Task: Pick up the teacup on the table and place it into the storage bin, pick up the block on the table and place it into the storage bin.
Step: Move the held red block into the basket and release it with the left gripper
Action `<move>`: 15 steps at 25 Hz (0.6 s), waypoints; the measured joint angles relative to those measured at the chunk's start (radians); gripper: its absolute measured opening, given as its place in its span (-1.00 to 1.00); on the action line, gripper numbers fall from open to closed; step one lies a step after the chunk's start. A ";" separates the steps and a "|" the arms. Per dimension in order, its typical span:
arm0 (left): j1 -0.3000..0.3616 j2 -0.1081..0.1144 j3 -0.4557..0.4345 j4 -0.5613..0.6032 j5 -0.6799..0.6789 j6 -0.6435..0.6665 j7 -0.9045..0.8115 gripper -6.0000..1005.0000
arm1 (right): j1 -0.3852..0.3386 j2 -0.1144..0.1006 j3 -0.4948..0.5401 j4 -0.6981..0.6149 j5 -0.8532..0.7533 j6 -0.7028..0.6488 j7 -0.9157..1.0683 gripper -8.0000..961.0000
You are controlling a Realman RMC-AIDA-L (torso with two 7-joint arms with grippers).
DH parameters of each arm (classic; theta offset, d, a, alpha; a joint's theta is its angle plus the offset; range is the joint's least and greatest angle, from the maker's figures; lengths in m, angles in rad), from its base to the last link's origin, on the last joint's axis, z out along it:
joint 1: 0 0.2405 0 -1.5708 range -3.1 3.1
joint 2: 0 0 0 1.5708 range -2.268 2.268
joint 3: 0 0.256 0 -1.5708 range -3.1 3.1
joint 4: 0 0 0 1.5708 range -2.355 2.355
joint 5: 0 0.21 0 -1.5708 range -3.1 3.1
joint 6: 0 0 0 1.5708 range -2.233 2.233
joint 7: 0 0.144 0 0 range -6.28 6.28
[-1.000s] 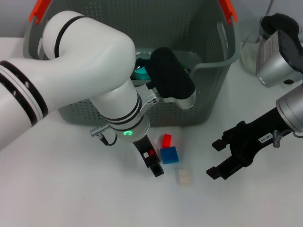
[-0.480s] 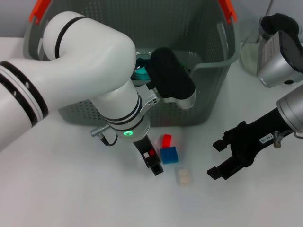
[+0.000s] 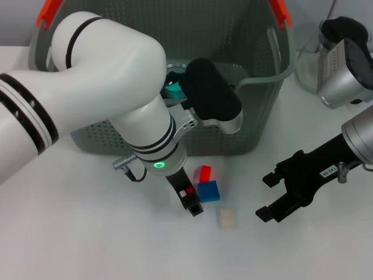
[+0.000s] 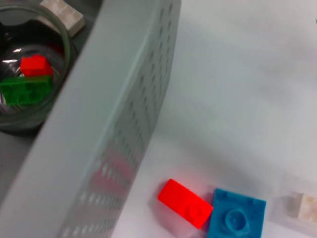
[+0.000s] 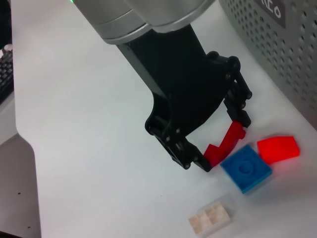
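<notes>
Blue block point(image 3: 208, 191) lies just beside the left gripper point(image 5: 225, 144), outside its spread red-padded jaws; right gripper point(image 3: 269, 195) farther, open.

Storage bin point(image 3: 256, 111): top cut off by frame edge in head view; front wall and interior largely hidden behind left arm. Left hand point(image 3: 191, 201) mostly covered by its own wrist in head view; only tip is seen, beside blue block point(image 3: 208, 191). In left wrist view blue block is cut by frame edge, pale block point(image 4: 302, 208) is blurred and partly out of frame, glass cup point(image 4: 29, 64) inside bin is cropped. Bin label point(image 5: 271, 7) is cut off; letters can't be read.
</notes>
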 joint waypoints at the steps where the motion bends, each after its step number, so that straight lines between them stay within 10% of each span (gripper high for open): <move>1: 0.000 0.001 -0.001 0.005 -0.001 0.005 -0.001 0.33 | 0.000 0.000 0.000 0.000 0.000 0.000 0.000 0.96; 15: 0.165 0.008 -0.383 0.608 -0.120 0.421 0.064 0.34 | -0.006 -0.003 0.006 -0.003 0.006 -0.004 0.000 0.96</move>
